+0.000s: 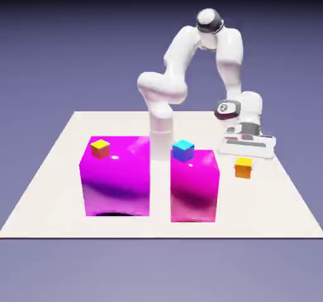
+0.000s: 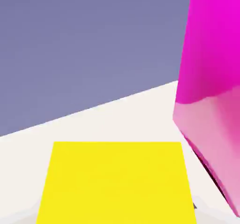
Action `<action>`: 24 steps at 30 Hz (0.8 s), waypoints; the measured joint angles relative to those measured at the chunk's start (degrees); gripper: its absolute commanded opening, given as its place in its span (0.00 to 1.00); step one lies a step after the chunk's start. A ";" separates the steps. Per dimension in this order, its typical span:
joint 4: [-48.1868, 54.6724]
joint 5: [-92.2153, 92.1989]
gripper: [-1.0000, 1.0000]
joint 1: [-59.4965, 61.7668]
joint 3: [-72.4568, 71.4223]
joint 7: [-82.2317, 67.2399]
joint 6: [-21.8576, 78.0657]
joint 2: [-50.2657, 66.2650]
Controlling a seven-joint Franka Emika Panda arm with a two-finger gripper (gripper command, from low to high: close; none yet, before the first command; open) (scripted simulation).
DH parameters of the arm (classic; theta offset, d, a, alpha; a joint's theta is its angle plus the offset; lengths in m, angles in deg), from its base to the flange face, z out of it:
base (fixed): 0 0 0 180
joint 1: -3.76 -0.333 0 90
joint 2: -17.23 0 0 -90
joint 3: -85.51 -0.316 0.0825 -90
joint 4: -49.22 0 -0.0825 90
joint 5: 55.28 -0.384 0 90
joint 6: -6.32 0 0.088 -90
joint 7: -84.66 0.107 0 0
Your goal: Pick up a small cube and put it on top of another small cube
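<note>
One small cube, yellow on top with orange sides, is low at the table on the exterior view's right, beside the right magenta block. My gripper comes down onto it from behind and is shut on it. In the hand view the cube's yellow face fills the bottom and hides both fingertips. A second small cube rests on the left magenta block, near its far left corner.
A cyan-topped blue cube sits on the right magenta block's far left corner. That block's side looms at the hand view's right. The white table mat ends close to the held cube's right.
</note>
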 measured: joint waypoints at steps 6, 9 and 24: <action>3.66 5.62 0.00 -4.97 12.46 5.88 14.20 2.61; 5.42 8.63 0.00 -7.40 18.69 9.05 21.63 3.92; 13.23 23.47 0.00 -18.39 47.52 24.70 57.53 9.94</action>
